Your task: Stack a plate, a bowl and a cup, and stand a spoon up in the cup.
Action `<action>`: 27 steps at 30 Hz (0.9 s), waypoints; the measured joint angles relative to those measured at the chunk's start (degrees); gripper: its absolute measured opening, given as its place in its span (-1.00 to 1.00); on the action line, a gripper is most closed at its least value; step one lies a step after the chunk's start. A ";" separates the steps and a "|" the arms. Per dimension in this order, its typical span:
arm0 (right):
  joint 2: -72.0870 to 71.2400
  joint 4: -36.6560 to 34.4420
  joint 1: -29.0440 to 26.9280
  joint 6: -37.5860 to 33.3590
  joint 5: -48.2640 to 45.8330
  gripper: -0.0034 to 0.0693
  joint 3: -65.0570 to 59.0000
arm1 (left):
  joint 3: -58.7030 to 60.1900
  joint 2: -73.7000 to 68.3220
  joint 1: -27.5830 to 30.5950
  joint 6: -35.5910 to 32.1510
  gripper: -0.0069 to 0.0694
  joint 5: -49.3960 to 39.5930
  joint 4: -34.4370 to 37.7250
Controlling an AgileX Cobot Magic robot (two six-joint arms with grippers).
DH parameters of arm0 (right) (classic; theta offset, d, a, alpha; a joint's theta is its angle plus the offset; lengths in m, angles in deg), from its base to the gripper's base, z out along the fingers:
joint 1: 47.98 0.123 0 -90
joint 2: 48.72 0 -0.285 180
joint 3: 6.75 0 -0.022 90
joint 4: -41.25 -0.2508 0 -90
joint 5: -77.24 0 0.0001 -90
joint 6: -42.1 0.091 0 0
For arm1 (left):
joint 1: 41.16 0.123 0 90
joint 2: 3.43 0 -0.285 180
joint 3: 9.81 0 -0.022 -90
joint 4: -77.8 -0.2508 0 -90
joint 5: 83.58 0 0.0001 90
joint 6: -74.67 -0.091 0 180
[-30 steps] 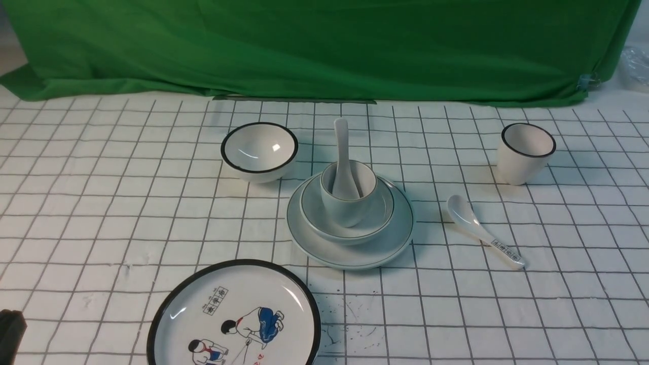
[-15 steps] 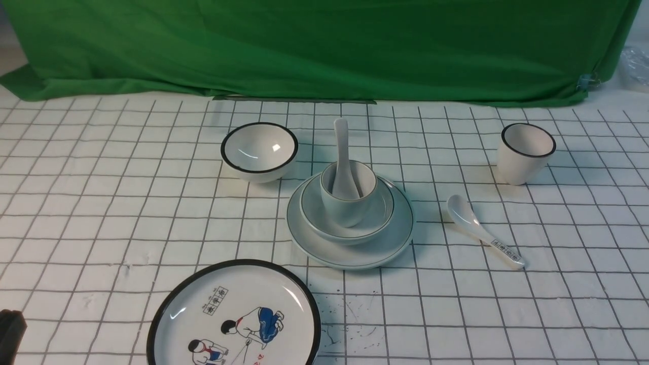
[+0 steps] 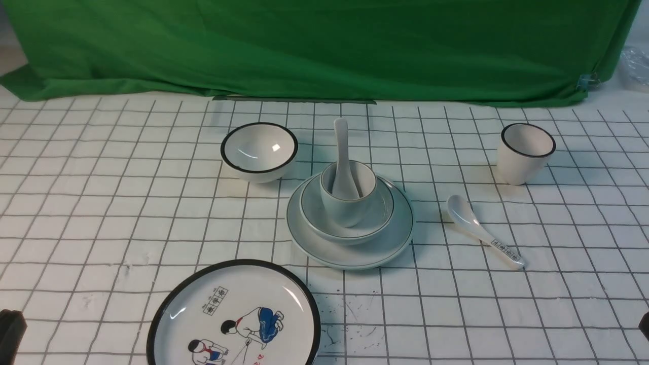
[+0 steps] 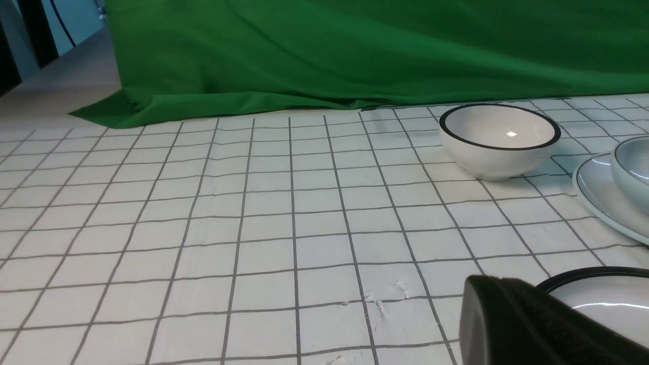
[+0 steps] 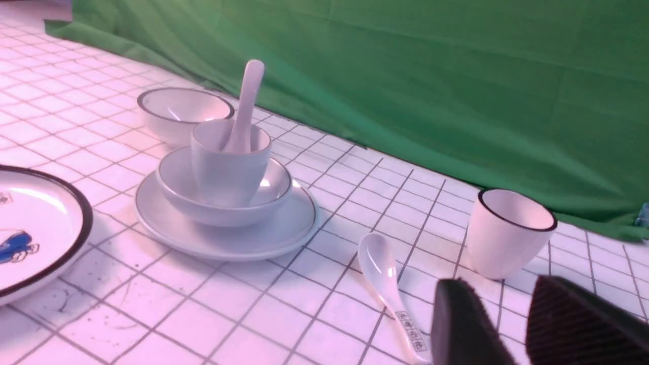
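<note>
Front view: the plate (image 3: 350, 253) lies on the gridded worktop (image 3: 101, 218) near its middle, the bowl (image 3: 347, 229) sits in it, the cup (image 3: 349, 203) stands in the bowl, and the spoon (image 3: 342, 152) stands in the cup, handle up and leaning on the far rim. Judged from this, the stack is complete. Left gripper (image 4: 512, 324) is closed and empty, held well above the near left edge of the worktop, just beside the cartoon plate (image 3: 233, 314). Right gripper (image 5: 507, 329) has its fingers (image 5: 459, 324) partly apart with nothing between them, near the printed spoon (image 5: 385, 279) and the black-rimmed cup (image 5: 509, 233).

Risks, as judgement: the spoon rests only on the cup rim, so a knock to the worktop or the stack could tip it out or topple the cup inside the smooth bowl; a careless sweep of the right arm could strike the printed spoon or the black-rimmed cup; the left one could nudge the cartoon plate.

Hard to see: both arms are nearly out of the front view, showing only as dark corners; the spoon's bowl end is hidden inside the cup; the left wrist view cuts off the stack and shows only one dark finger mass, beyond it the black-rimmed bowl (image 4: 499, 139); the cartoon plate's near edge is cropped; the right wrist picture is pink-tinted and soft
</note>
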 joint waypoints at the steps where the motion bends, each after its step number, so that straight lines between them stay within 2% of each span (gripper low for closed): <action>1: 0.00 0.00 0.00 0.68 0.00 -0.24 0.00 | 0.00 0.00 0.00 0.00 -0.81 0.00 0.00; 6: 0.00 0.00 -0.01 1.12 -0.13 -0.24 0.00 | 0.00 0.00 0.00 -0.21 -0.81 0.00 0.00; 9: -0.63 0.00 -1.90 1.12 -1.07 -0.24 0.00 | 0.00 0.00 0.00 -0.41 -0.81 0.00 0.00; 12: -1.10 0.00 -9.51 2.21 -2.76 -0.24 -0.76 | 0.00 0.00 0.00 -0.61 -0.81 -0.07 0.00; 13: -1.15 0.00 -10.48 2.26 -2.89 -0.24 -1.04 | 0.00 0.00 0.00 -0.61 -0.81 -0.07 0.00; 14: -1.46 0.00 -14.72 2.25 -3.51 -0.24 -2.86 | 0.00 0.00 0.00 -0.61 -0.81 -0.07 0.00; 19: -5.23 0.00 -22.54 2.35 -10.31 -0.24 -6.32 | 0.00 0.06 0.00 -0.66 -0.81 -0.18 0.00; 27: -5.66 0.00 -23.73 4.78 -12.14 -0.24 -6.30 | 0.00 0.06 0.00 -0.66 -0.81 -0.16 0.00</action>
